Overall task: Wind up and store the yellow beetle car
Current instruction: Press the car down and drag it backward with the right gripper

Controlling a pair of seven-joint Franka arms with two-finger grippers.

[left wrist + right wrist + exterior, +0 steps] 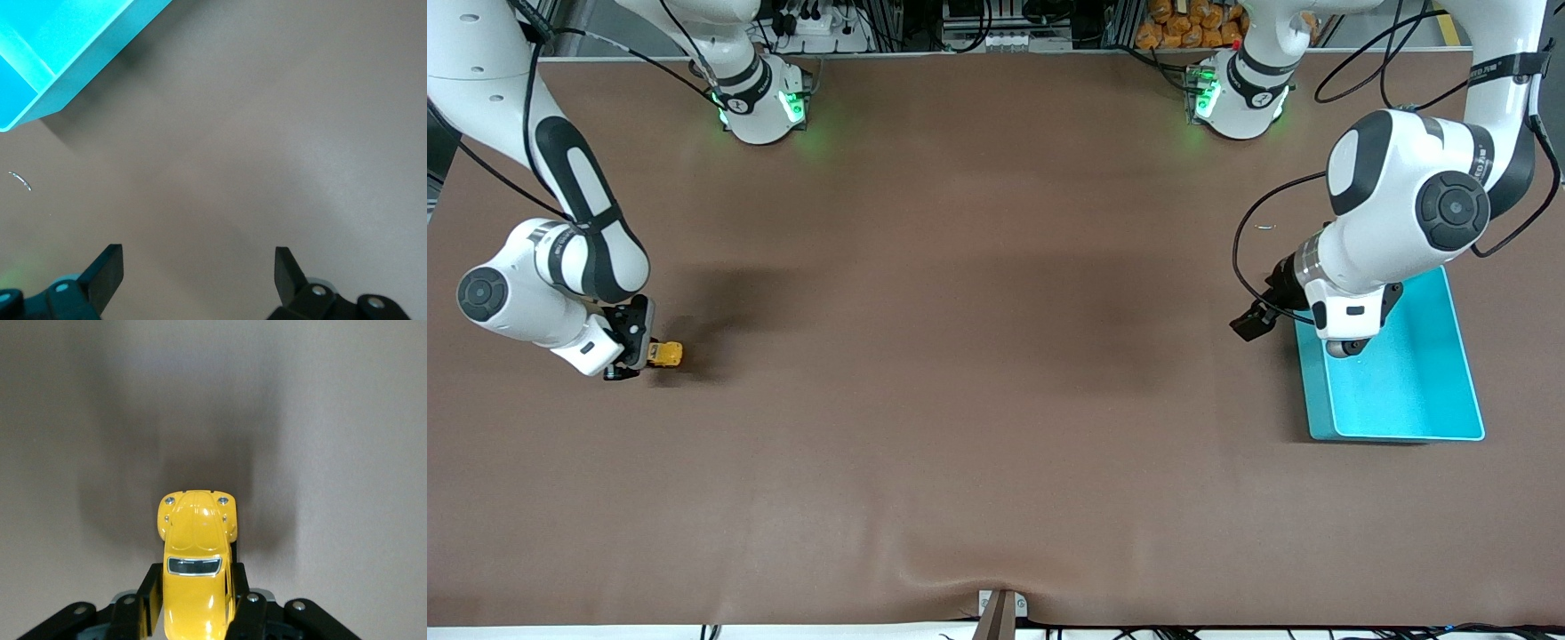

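The yellow beetle car (665,354) is at the right arm's end of the table, close to the brown mat. My right gripper (640,351) is shut on the car; in the right wrist view the car (197,567) sits between both black fingers (151,597), nose pointing away from the wrist. My left gripper (1249,322) is open and empty, high over bare mat beside the teal bin (1396,373); its two fingers (107,273) stand wide apart in the left wrist view, where a corner of the bin (60,53) shows.
The brown mat (978,356) covers the whole table. A small pale scrap (1265,227) lies on the mat near the left arm, also seen in the left wrist view (20,180). Both arm bases stand along the table's farthest edge.
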